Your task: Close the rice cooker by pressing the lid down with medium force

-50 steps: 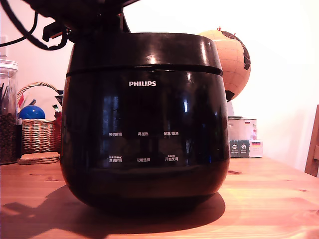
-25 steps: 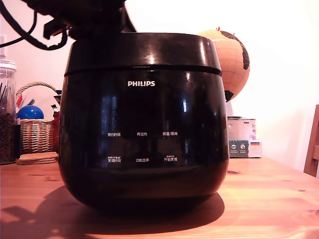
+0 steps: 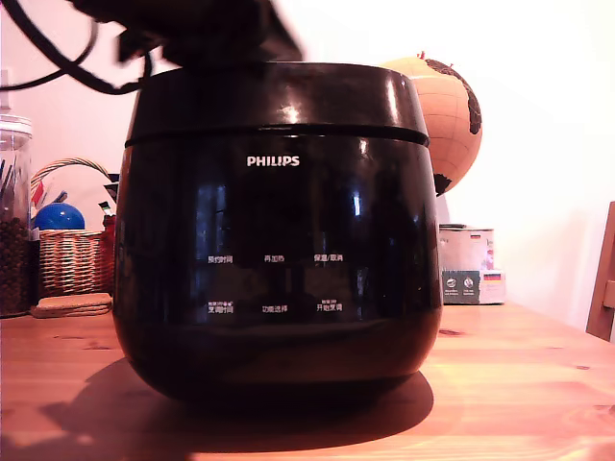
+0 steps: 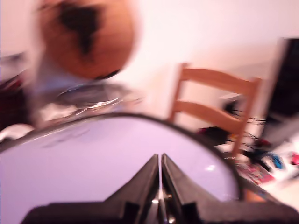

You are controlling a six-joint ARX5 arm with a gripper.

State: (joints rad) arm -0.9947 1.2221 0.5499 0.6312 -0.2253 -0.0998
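Note:
The glossy black rice cooker (image 3: 277, 240) with its white PHILIPS logo fills the middle of the exterior view on a wooden table. Its lid (image 3: 277, 101) lies down flat on the body, a thin seam running around under it. My arm shows as a dark blurred mass just above the lid's back on the exterior view's left. In the wrist view my gripper (image 4: 160, 161) is shut, its two black fingers pressed together with nothing between them, hovering close over the lid's shiny top (image 4: 93, 158). The picture is motion-blurred.
A tan globe (image 3: 452, 115) stands behind the cooker on the exterior view's right, with a small box (image 3: 469, 264) below it. On the exterior view's left are a wicker basket (image 3: 72, 254) and a glass jar (image 3: 14, 216). A wooden chair (image 4: 212, 105) shows in the wrist view.
The arm above the lid has shifted toward the exterior view's right and is blurred with motion. The cooker shifted slightly at first and has since held still, lid down throughout.

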